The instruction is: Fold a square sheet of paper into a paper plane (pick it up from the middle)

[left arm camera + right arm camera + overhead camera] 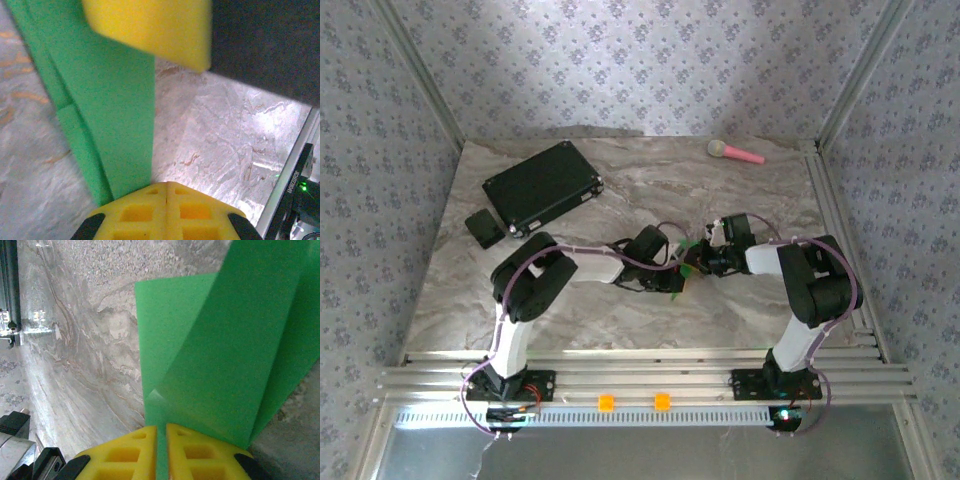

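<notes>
Both arms meet over the middle of the marble table (620, 330), with bare surface open toward the near rail and the right edge. The black case (542, 185) and the pink-handled microphone toy (735, 152) lie well apart at the far side. The folded green paper sheet (115, 115) lies between the grippers. The left gripper (166, 186) is clamped tight on it, and the right gripper (161, 427) is slightly open over it. From the left jaws its long axis runs up and leftward; which end is the point I cannot tell.
</notes>
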Robot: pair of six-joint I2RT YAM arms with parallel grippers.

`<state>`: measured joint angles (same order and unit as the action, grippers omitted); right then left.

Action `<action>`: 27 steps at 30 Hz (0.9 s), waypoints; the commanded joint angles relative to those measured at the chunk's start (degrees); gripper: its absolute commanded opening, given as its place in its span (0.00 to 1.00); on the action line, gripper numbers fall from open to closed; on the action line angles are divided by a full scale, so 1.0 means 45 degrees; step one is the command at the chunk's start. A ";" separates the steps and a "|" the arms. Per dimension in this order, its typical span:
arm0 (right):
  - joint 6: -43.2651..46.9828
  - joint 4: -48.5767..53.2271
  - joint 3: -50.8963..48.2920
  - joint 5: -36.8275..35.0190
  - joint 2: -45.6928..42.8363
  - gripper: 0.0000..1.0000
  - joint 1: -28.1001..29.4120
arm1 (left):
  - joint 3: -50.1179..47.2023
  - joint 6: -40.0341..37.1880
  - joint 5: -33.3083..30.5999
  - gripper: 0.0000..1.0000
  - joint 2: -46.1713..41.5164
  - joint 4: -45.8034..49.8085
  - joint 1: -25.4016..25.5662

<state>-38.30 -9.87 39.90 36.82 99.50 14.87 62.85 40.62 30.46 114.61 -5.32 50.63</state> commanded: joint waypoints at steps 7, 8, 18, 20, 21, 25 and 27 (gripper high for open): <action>0.0136 0.1185 -0.0429 -0.1014 0.0896 0.15 0.0074 | -0.1372 0.0025 -0.0124 0.00 -0.0950 0.1080 0.0169; 0.0133 0.1225 -0.0429 -0.1005 0.0901 0.15 0.0063 | -0.1407 -0.0111 -0.0197 0.00 -0.1019 0.1256 0.0212; 0.0133 0.1293 -0.0386 -0.1015 0.0818 0.15 0.0072 | -0.1955 -0.0847 -0.1574 0.00 -0.2026 0.2623 0.0399; 0.0133 0.1306 -0.0388 -0.1014 0.0827 0.15 0.0083 | -0.1928 -0.0808 -0.1515 0.00 -0.2395 0.2311 0.0409; 0.0122 0.1304 -0.0390 -0.1014 0.0818 0.15 0.0093 | -0.1838 -0.0803 -0.1567 0.00 -0.2590 0.2213 0.0415; 0.0077 0.1275 -0.0391 -0.1039 0.0819 0.15 0.0092 | -0.1142 -0.0771 -0.1503 0.00 -0.2796 0.1786 0.0352; 0.0075 0.1275 -0.0380 -0.1044 0.0819 0.15 0.0092 | -0.0519 -0.0738 -0.1034 0.00 -0.2459 0.1546 0.0312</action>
<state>-38.30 -9.85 39.92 36.86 99.53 14.87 55.88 38.13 24.18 104.03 2.31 52.14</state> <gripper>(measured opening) 0.149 0.048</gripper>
